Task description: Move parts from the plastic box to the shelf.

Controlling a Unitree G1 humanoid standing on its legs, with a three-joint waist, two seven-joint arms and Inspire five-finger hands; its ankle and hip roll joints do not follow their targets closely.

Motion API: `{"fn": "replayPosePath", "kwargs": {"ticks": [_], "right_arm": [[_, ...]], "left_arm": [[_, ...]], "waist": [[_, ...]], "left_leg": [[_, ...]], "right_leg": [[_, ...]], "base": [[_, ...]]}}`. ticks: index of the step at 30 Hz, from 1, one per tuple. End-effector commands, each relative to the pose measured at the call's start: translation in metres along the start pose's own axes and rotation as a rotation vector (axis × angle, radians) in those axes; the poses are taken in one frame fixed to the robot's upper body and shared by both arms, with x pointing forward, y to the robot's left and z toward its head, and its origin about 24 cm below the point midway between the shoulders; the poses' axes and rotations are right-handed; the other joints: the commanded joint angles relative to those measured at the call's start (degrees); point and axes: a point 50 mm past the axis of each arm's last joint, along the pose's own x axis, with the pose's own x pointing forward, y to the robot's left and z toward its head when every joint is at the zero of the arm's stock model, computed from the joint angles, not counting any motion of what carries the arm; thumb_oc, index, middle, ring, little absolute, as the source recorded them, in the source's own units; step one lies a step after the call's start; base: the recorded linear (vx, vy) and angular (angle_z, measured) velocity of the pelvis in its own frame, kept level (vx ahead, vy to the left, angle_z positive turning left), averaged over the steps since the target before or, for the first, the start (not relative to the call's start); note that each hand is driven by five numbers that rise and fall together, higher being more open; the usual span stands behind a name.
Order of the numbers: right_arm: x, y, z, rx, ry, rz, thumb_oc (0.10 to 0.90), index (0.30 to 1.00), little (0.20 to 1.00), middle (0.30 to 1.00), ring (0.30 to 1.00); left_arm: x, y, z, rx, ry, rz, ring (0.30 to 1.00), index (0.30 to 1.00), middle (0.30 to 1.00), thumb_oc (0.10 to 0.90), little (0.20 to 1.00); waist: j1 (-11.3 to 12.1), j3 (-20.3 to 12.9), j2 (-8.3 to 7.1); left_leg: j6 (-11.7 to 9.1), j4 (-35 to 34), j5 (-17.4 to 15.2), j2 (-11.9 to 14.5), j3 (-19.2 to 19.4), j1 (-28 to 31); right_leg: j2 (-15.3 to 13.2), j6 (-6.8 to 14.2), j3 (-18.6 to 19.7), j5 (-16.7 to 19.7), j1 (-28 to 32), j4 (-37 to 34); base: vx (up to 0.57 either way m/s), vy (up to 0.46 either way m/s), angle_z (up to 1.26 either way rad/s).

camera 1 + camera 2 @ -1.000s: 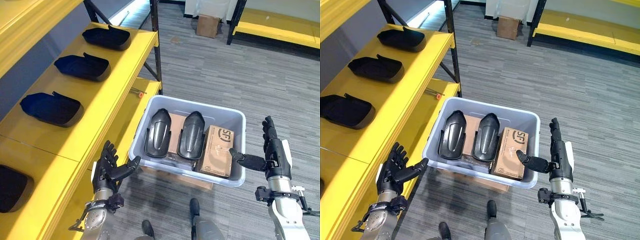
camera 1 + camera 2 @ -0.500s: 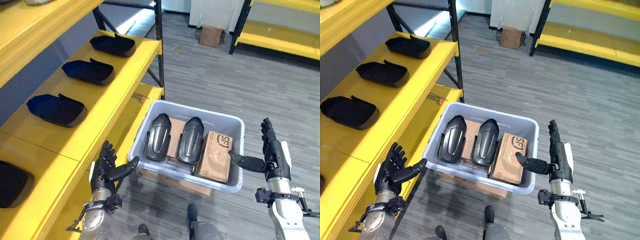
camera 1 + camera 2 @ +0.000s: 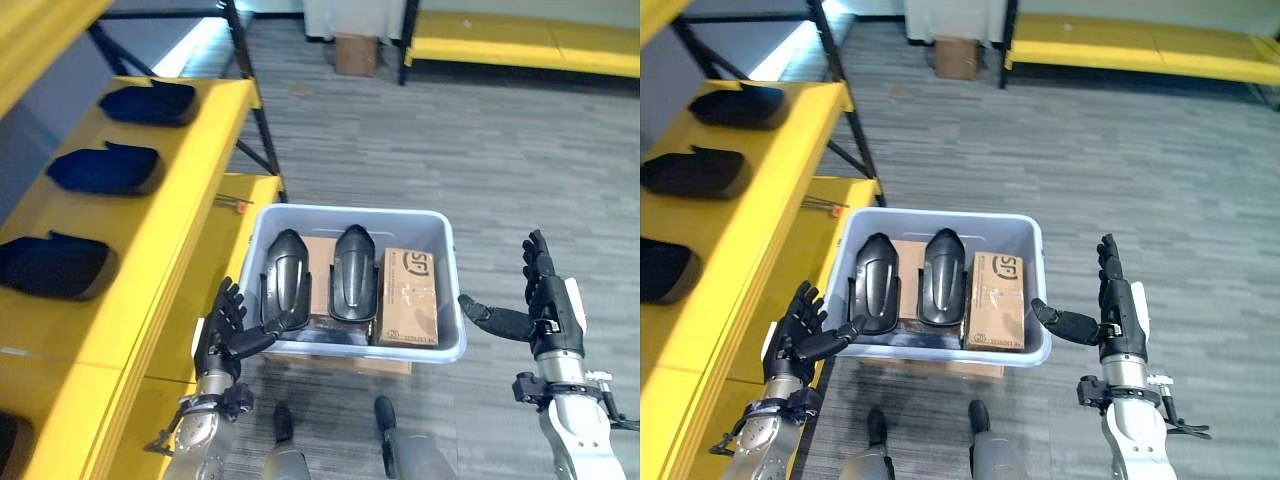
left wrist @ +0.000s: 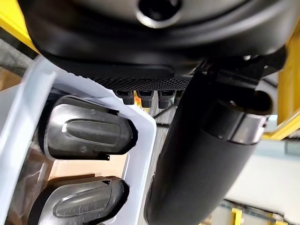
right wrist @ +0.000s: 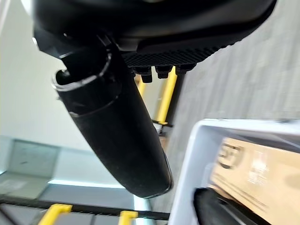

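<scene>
Since the two black parts (image 3: 285, 285) (image 3: 353, 284) in the plastic box (image 3: 448, 300) look rigid, smooth and light, a grasp across the narrow middle is advised. Left hand (image 3: 222, 331) and right hand (image 3: 540, 305) are held spread beside the box. Shelf (image 3: 160, 215) lies left.

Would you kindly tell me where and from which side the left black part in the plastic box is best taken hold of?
Probably across its narrow width near the middle, coming from above: the left black part lies lengthwise, domed side up, against the plastic box wall. The open left robot hand is nearest; the second black part crowds its other side.
</scene>
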Motion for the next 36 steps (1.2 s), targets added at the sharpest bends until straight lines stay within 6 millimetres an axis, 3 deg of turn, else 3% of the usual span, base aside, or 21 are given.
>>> {"fn": "replayPosePath", "kwargs": {"ticks": [1, 2, 7, 17, 22, 27, 34, 36], "right_arm": [[0.007, -0.006, 0.042, -0.008, -0.232, -0.024, 0.9, 1.0, 1.0, 1.0, 1.0], [0.007, -0.005, 0.039, -0.006, -0.221, -0.035, 0.9, 1.0, 1.0, 1.0, 1.0], [0.009, -0.005, 0.038, -0.009, -0.214, -0.042, 0.9, 1.0, 1.0, 1.0, 1.0], [0.022, -0.006, 0.053, -0.197, -0.294, -0.025, 0.9, 1.0, 1.0, 1.0, 1.0], [0.034, -0.002, 0.064, -0.292, -0.359, 0.003, 0.9, 1.0, 1.0, 1.0, 1.0], [0.049, 0.015, 0.069, -0.363, -0.393, 0.087, 0.9, 1.0, 1.0, 1.0, 1.0], [0.058, 0.029, 0.061, -0.44, -0.372, 0.16, 0.9, 1.0, 1.0, 1.0, 1.0], [0.061, 0.045, 0.051, -0.47, -0.338, 0.236, 0.9, 1.0, 1.0, 1.0, 1.0]], "left_arm": [[0.003, 0.007, 0.052, 0.016, -0.269, -0.012, 1.0, 1.0, 1.0, 0.9, 1.0], [0.004, 0.01, 0.056, 0.022, -0.29, 0.009, 1.0, 1.0, 1.0, 0.9, 1.0], [0.004, 0.015, 0.061, 0.042, -0.308, 0.035, 1.0, 1.0, 1.0, 0.9, 1.0], [0.008, 0.009, 0.069, 0.054, -0.339, -0.005, 1.0, 1.0, 1.0, 0.9, 1.0], [0.013, 0.0, 0.084, 0.072, -0.399, -0.052, 1.0, 1.0, 1.0, 0.9, 1.0], [0.017, -0.009, 0.103, 0.069, -0.488, -0.085, 1.0, 1.0, 1.0, 0.9, 1.0], [0.019, -0.018, 0.122, 0.062, -0.582, -0.11, 1.0, 1.0, 1.0, 0.9, 1.0], [0.02, -0.026, 0.133, 0.051, -0.636, -0.13, 1.0, 1.0, 1.0, 0.9, 1.0]], "waist": [[-1.1, -4.1, -2.22], [-1.1, -4.0, -2.76], [-0.8, -4.0, -4.29], [0.7, -2.6, -7.12], [1.2, -1.4, -7.24], [2.2, 0.0, -7.35], [2.7, 1.5, -7.11], [3.1, 1.9, -7.04]], "left_leg": [[-0.2, 3.9, 1.1, 0.0, -1.2, -4.2], [0.0, 6.1, -0.4, -0.4, 0.8, -5.5], [0.5, 8.8, -2.7, -1.0, 2.4, -8.3], [0.5, 10.8, -3.2, -0.5, 2.4, -12.7], [-0.1, 10.8, -2.4, -0.1, 1.6, -13.7], [-0.4, 9.7, -1.5, 0.0, 1.0, -13.9], [-0.5, 7.9, -0.3, -0.5, 0.4, -13.9], [-0.4, 6.7, 0.1, -1.0, 0.3, -14.0]], "right_leg": [[-5.5, 3.5, -0.8, -7.6, 10.8, -1.9], [-7.4, 4.4, -0.5, -6.1, 9.9, -3.4], [-9.4, 5.5, -0.4, -4.1, 7.9, -5.2], [-9.9, 6.2, -3.2, -2.5, 5.7, -6.3], [-9.2, 5.8, -4.2, -3.0, 5.3, -5.9], [-8.7, 5.7, -5.0, -3.0, 4.9, -5.9], [-8.7, 5.8, -5.9, -2.7, 4.6, -6.1], [-8.9, 6.0, -6.0, -2.2, 3.8, -6.4]], "base": [[0.11, 0.474, -0.24], [0.01, 0.303, -0.07], [-0.01, 0.148, -0.28], [-0.01, 0.015, 0.01], [-0.01, -0.038, 0.13], [-0.01, -0.011, 0.01], [-0.02, 0.006, 0.07], [-0.05, 0.021, -0.01]]}}
